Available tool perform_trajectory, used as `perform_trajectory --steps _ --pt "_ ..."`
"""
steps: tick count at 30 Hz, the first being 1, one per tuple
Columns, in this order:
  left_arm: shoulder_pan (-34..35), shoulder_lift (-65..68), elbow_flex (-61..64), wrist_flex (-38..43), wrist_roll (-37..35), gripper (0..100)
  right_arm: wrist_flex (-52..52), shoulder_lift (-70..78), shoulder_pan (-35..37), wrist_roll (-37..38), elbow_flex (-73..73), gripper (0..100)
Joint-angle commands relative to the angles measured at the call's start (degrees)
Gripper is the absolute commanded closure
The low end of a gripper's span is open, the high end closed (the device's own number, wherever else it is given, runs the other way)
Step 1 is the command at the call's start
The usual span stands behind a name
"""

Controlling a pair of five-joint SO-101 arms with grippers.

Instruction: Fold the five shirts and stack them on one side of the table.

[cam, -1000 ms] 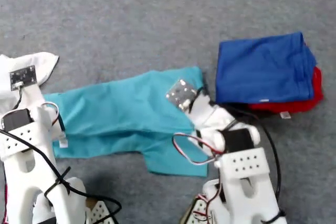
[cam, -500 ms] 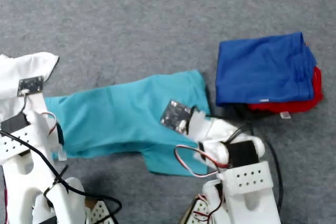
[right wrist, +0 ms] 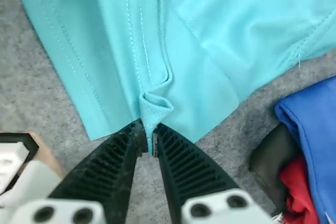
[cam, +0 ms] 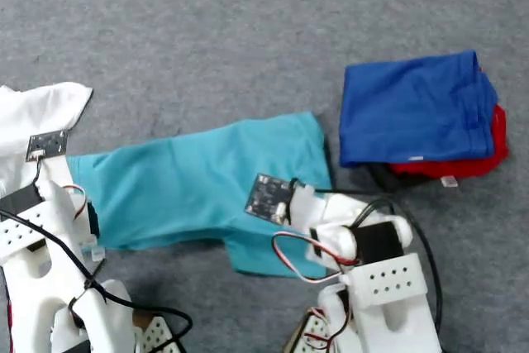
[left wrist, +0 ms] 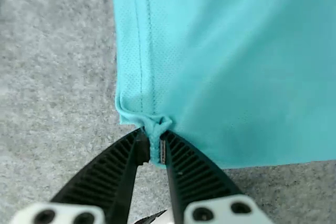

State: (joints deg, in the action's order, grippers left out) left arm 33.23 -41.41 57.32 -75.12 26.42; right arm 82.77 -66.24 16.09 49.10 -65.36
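Holding the teal shirt [cam: 198, 188] in left end effector [left wrist: 153, 148] and right end effector [right wrist: 148, 137] — done stacking blue shirt [cam: 413, 109], red shirt [cam: 463, 167].

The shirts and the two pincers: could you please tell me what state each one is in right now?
teal shirt: lying flat, partly folded over, gripped at two edges
blue shirt: folded, on top of the red shirt
red shirt: folded, under the blue shirt
white shirt: loose, not stacked
left pincer: shut on the teal shirt
right pincer: shut on the teal shirt
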Motion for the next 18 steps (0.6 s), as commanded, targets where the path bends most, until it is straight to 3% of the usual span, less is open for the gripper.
perform_trajectory --steps 1,8,12,15,18 --pt "0.7 -1.1 -0.3 0.2 0.4 98 0.7 -0.5 0.9 1.9 -0.1 99.7" --pt "-0.3 -0.6 0.1 -0.2 2.5 98 1.3 -0.5 2.2 2.8 -0.7 97.3" --pt "-0.8 -0.9 -1.8 -4.7 3.1 86 1.7 -0.8 2.2 2.7 0.0 79.4" --pt "-0.4 -0.6 -5.2 -8.2 3.3 85 2.6 -0.8 2.2 3.2 1.6 67.5" --pt "-0.4 -0.9 -9.8 -12.6 3.2 85 2.7 -0.8 2.2 2.7 3.6 69.7"
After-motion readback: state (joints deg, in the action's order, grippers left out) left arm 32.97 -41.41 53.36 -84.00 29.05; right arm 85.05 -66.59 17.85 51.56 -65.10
